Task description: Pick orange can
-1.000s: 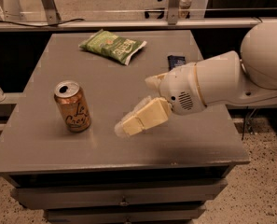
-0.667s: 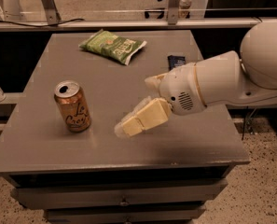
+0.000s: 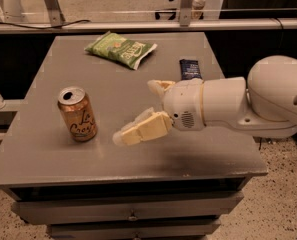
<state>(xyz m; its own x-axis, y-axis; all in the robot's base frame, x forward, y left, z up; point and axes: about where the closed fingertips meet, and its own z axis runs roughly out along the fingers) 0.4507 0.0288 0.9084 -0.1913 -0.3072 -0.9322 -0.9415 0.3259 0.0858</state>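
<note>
The claw (image 3: 137, 111) hovers near the upright orange can (image 3: 78, 115), fingers seemingly spread, above the grey table (image 3: 48, 159).

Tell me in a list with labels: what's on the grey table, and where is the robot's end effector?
table: grey, flat top
orange can: standing upright, front left
green chip bag: lying flat at the back, apart from the can
dark packet: lying flat, back right
arm: white, reaching in from the right
end effector: over the table to the right of the can, open, pointing toward it, not touching it, holding nothing
</note>
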